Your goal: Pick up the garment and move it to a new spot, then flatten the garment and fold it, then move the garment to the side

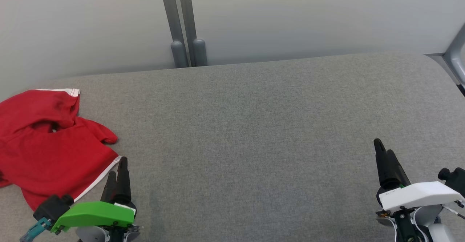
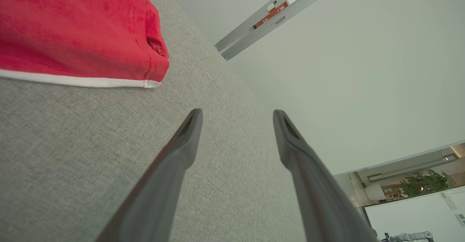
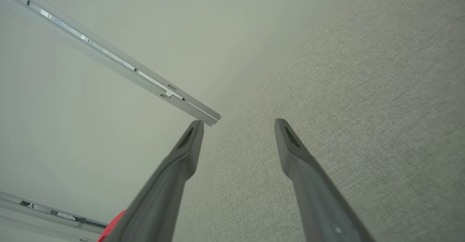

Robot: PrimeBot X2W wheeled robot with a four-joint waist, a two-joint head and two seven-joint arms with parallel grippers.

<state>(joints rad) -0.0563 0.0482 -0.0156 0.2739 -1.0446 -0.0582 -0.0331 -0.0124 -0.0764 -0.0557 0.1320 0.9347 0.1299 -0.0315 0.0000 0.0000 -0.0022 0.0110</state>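
From the head view we look down on a wide grey fabric-covered bench (image 1: 254, 144) with a pale wall (image 1: 308, 16) behind it. Two grey posts (image 1: 183, 35) stand side by side against the wall at about 12 o'clock.

The garment (image 1: 47, 144) is red with white trim. It lies crumpled at 9 o'clock on the bench's far left, partly cut off by the picture's edge. One white-edged hem runs along its lower right side.

Our left gripper (image 1: 118, 167), under a green cover, sits at 7 o'clock with its dark fingers pointing toward 12 o'clock. They are just beside the garment's white hem, and we cannot tell from here whether they touch it. Our right gripper (image 1: 384, 148), under a white cover, sits at 4 o'clock, well apart from the garment, over bare bench.

In the left wrist view the left gripper (image 2: 237, 115) has its jaws spread wide with nothing between them. The garment (image 2: 72, 31) lies at 10 o'clock, its white hem apart from the fingertips, with grey bench (image 2: 72, 144) between.

In the right wrist view the right gripper (image 3: 238, 124) also has its jaws wide and holds nothing. The bench (image 3: 363, 107) is at 3 o'clock and a metal rail (image 3: 109, 58) on the wall at 10 o'clock. A sliver of the red garment (image 3: 112, 227) shows at 7 o'clock.
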